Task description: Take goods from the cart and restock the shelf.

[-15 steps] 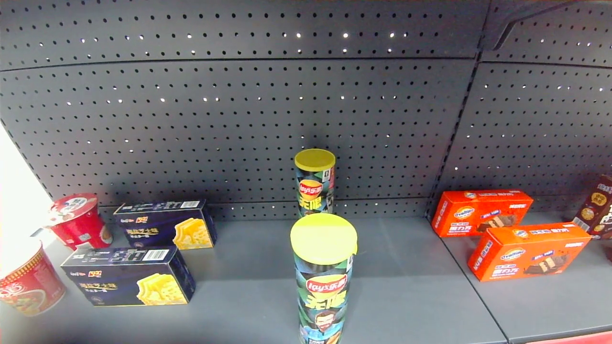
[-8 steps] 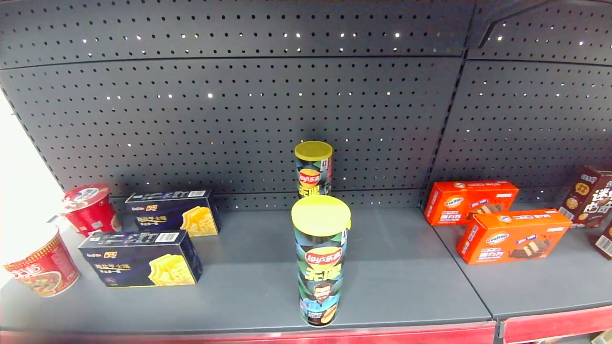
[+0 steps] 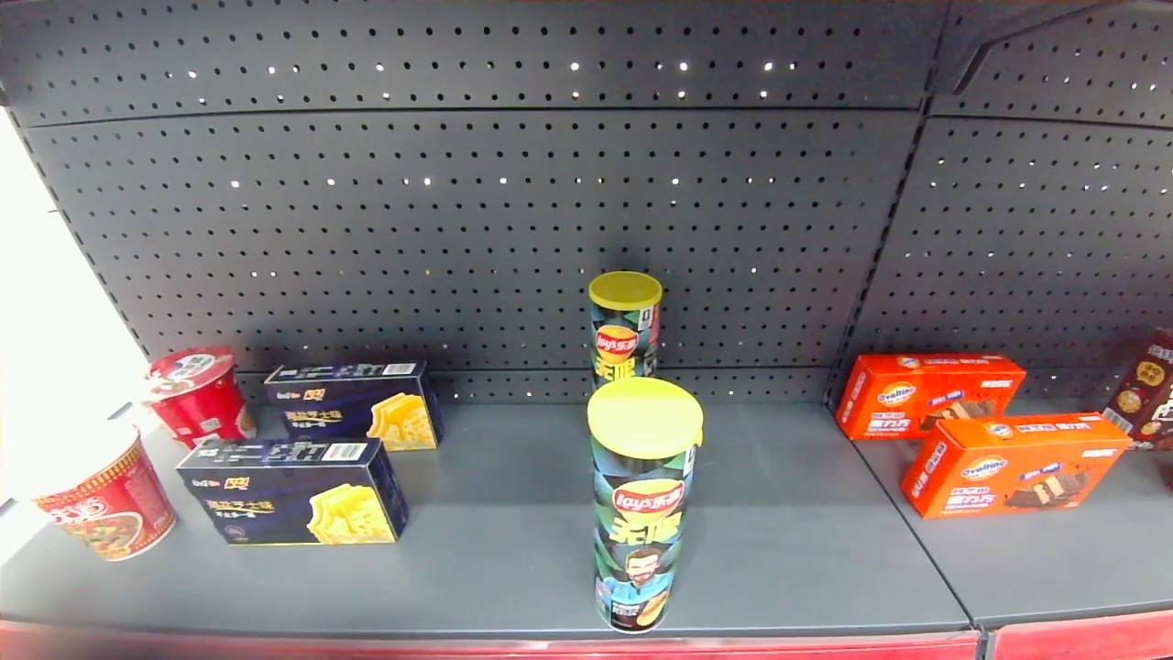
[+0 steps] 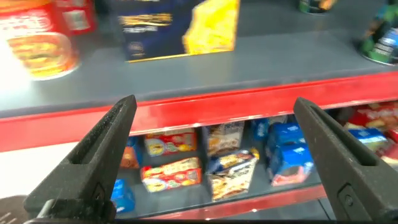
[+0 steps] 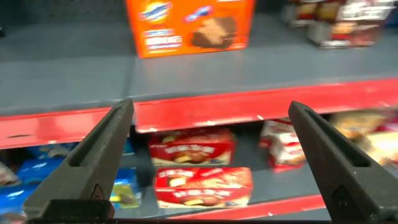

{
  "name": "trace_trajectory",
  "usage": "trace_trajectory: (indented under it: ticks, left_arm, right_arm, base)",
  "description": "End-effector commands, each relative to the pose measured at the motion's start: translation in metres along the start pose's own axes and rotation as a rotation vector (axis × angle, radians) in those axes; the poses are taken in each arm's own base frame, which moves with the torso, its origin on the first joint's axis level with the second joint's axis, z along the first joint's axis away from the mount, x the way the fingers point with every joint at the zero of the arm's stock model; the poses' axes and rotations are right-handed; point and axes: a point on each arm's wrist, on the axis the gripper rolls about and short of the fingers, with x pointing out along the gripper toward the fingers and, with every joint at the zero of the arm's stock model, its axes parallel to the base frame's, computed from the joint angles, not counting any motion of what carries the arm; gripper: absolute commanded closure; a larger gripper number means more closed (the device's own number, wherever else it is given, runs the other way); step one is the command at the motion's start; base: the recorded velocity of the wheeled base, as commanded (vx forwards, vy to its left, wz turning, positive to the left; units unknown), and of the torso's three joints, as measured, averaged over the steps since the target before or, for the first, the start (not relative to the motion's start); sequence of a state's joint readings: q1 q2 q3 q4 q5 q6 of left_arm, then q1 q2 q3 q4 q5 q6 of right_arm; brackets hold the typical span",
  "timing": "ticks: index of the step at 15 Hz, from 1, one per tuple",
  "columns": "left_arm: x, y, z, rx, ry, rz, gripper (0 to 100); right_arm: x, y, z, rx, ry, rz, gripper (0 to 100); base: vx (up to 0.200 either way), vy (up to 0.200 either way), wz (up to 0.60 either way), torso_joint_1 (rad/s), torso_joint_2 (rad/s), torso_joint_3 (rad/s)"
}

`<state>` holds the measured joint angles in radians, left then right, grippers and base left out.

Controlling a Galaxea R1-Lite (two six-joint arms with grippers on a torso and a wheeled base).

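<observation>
Your shelf [image 3: 779,550] holds goods in front-to-back files, faces outward for shoppers: orange boxes [image 3: 1013,463] right, navy boxes [image 3: 293,490] left, two chip cans [image 3: 644,513] upright mid-shelf, one behind the other. Left gripper [image 4: 214,106] and right gripper [image 5: 209,107] sit before the red shelf edge, spread wide and empty, likely freed for a cart pick.

Head view: rear chip can [image 3: 625,330], lower part hidden behind front chip can [image 3: 644,513]. Brown box [image 3: 1145,385] cut by the right edge. Front noodle cup [image 3: 101,504], lid lost in glare at the left.

Left wrist view: dark blue box [image 4: 177,28] blurred, cut by the frame edge.

Right wrist view: orange box [image 5: 189,25] cut by the frame edge. Red packets [image 5: 193,149] below it blurred, kind not told.
</observation>
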<state>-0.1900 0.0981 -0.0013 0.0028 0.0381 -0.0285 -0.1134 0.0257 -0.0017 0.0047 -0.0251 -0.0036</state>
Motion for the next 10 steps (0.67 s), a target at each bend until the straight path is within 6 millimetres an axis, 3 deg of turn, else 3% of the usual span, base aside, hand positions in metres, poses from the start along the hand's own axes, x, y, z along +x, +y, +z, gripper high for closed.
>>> trace_trajectory:
  ticks: [1,10]
  left_arm:
    - [0.0001,0.0,0.0002,-0.001,0.0,0.002,0]
    - [0.0001,0.0,0.0002,-0.001,0.0,0.002,0]
  right_arm:
    - [0.0003,0.0,-0.0001,-0.001,0.005,0.0,0]
    - [0.0002,0.0,-0.0002,0.0,0.003,0.002,0]
  base:
    - [0.0,0.0,0.0,0.0,0.0,0.0]
    - [0.0,0.0,0.0,0.0,0.0,0.0]
